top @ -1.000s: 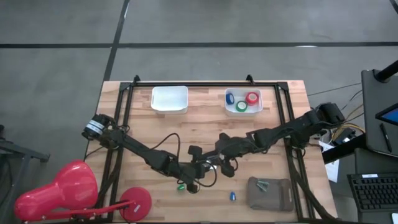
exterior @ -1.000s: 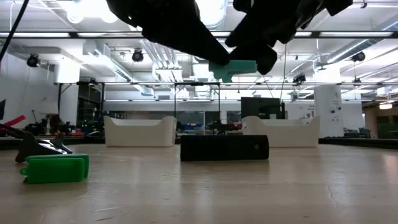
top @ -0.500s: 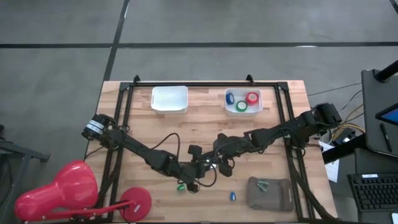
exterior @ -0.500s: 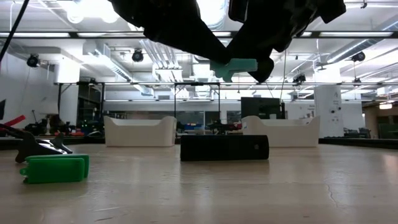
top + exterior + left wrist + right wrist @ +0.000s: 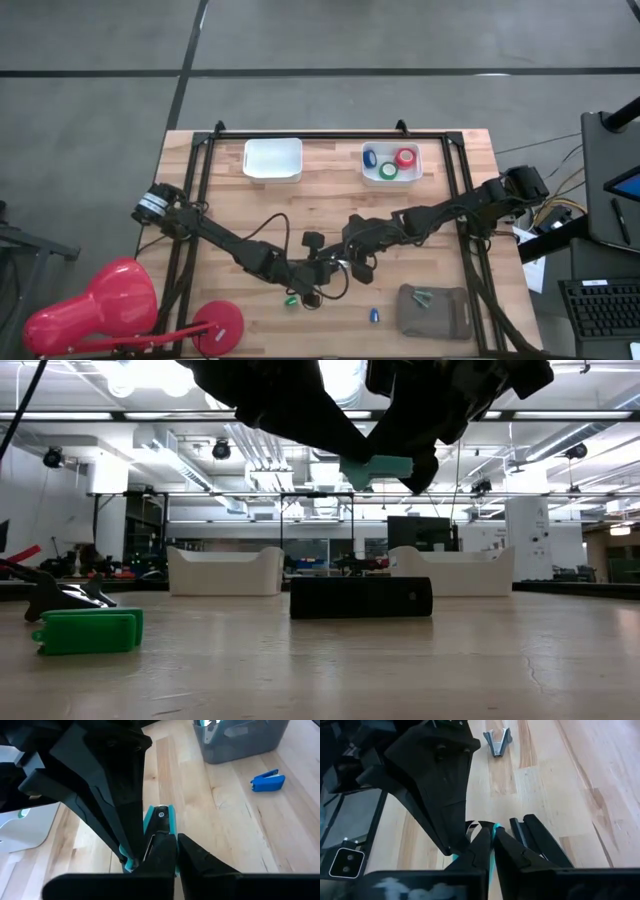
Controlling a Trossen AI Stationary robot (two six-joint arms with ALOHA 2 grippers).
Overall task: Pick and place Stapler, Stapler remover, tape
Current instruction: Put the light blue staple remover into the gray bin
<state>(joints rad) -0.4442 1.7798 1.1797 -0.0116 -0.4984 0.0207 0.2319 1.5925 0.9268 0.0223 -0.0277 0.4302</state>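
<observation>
A small teal wedge-shaped piece [image 5: 375, 468] hangs above the table's middle, between my two grippers. My left gripper [image 5: 324, 268] is shut on one end of it, and my right gripper [image 5: 345, 260] is shut on the other. The black stapler [image 5: 360, 598] lies flat on the table below them. Blue, red and green tape rolls [image 5: 388, 171] lie in a white bin [image 5: 391, 180] at the far right. A grey claw-shaped stapler remover [image 5: 497, 742] lies on the wood beyond my right gripper. My left gripper pinches the teal piece's near end [image 5: 159, 826] between its two fingers, reaching in slanted downward from the table's left. The piece sticks out ahead of the fingers, about level and clear of the table. My right gripper pinches the opposite end [image 5: 405, 465] between its two fingers, coming from the table's right. Only a thin teal edge [image 5: 494, 833] shows between the fingers in its wrist view.
An empty white bin [image 5: 272, 158] stands at the far left. A grey open bin, a small blue piece [image 5: 373, 316] and a green piece [image 5: 88, 630] lie near the front edge. A red lamp [image 5: 100, 305] stands off the near left corner.
My right gripper has moved a little toward the table's left and shut on the teal piece's free end. My left gripper has kept its hold, and the piece has stayed level in the air.
</observation>
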